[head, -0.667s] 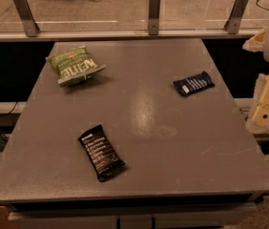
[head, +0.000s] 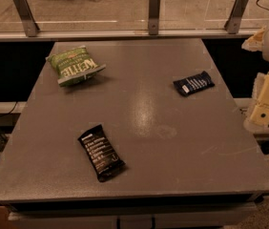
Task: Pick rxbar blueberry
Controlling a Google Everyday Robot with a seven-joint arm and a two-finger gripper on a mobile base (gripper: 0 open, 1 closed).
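Gripper (head: 267, 104): cream-coloured, at the right edge of the view, off the table's (head: 182, 166) right side and not over the top. Apart or together: cannot tell from this angle. It touches none of the items.

Rxbar blueberry (head: 193, 83): dark navy wrapper lying flat on the right-rear part of the grey table, slightly angled, white label patch toward its left end. It sits left of the gripper and apart from it.

Black bar wrapper (head: 101, 152): flat, front-left of centre, lying diagonally. Green Kettle chip bag (head: 74, 66): rear left, well apart from both bars.
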